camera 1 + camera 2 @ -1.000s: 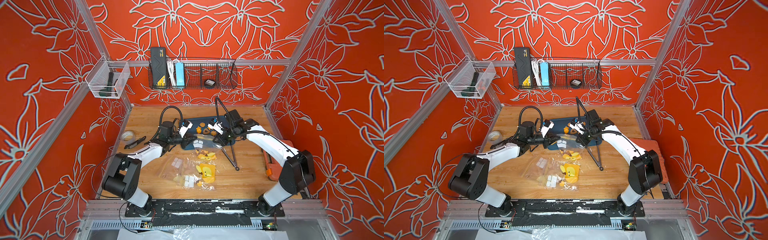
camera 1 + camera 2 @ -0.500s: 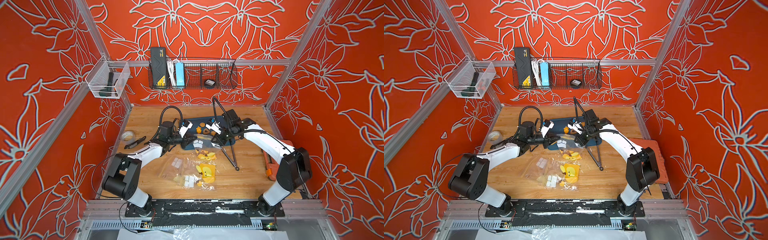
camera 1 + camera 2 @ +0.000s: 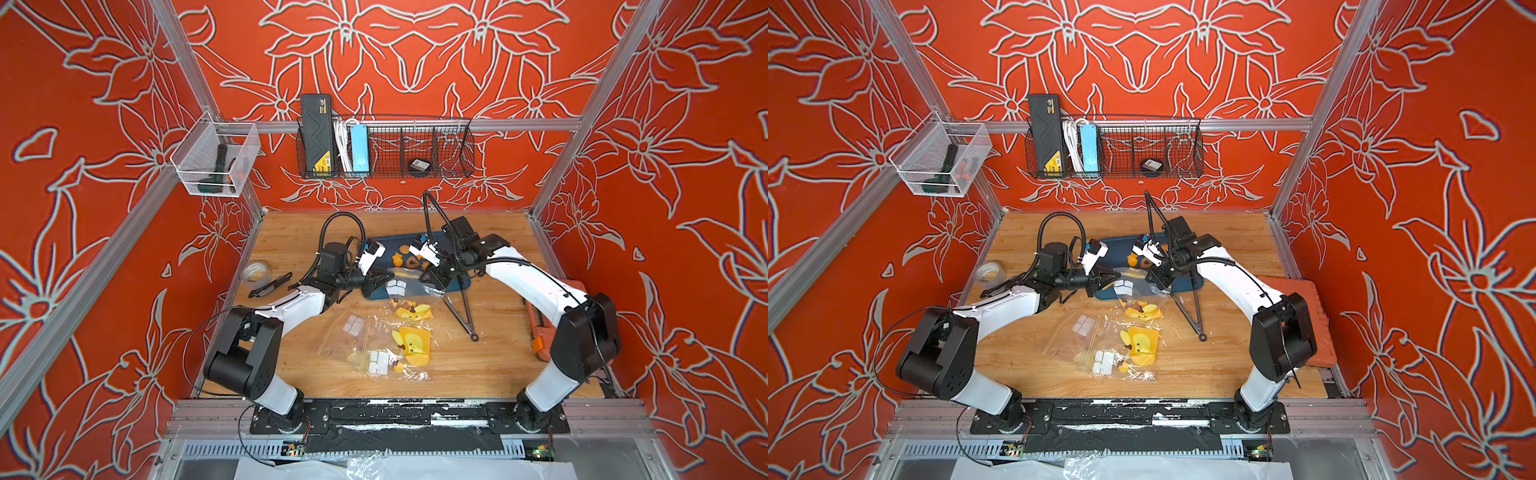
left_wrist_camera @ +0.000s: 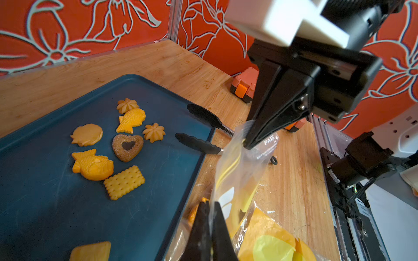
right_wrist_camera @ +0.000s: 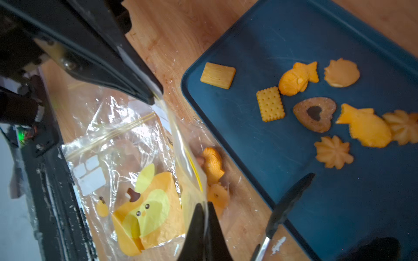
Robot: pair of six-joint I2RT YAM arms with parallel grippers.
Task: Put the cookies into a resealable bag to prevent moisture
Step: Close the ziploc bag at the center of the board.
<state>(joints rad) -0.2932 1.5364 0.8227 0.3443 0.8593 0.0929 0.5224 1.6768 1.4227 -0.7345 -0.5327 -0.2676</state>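
Note:
Several yellow-orange cookies and a brown heart cookie [image 4: 127,146] lie on a dark blue tray [image 4: 45,214] [image 3: 376,245]. A clear resealable bag [image 4: 237,180] [image 5: 181,140] with a yellow zip line is stretched between both grippers beside the tray. My left gripper [image 4: 210,208] [image 3: 388,277] is shut on one end of the bag's top edge. My right gripper [image 5: 204,208] [image 3: 426,276] is shut on the other end. Two more cookies [image 5: 212,162] show through the bag's film, next to the tray's edge.
Black tongs [image 3: 461,307] rest with their tips on the tray's right side. Other clear bags with yellow animal prints [image 3: 386,345] lie nearer the front. A tape roll [image 3: 255,272] sits at the left edge, an orange tool [image 3: 536,328] at the right.
The right arm has shifted slightly toward the left arm while still pinching the bag. The left arm has stayed put.

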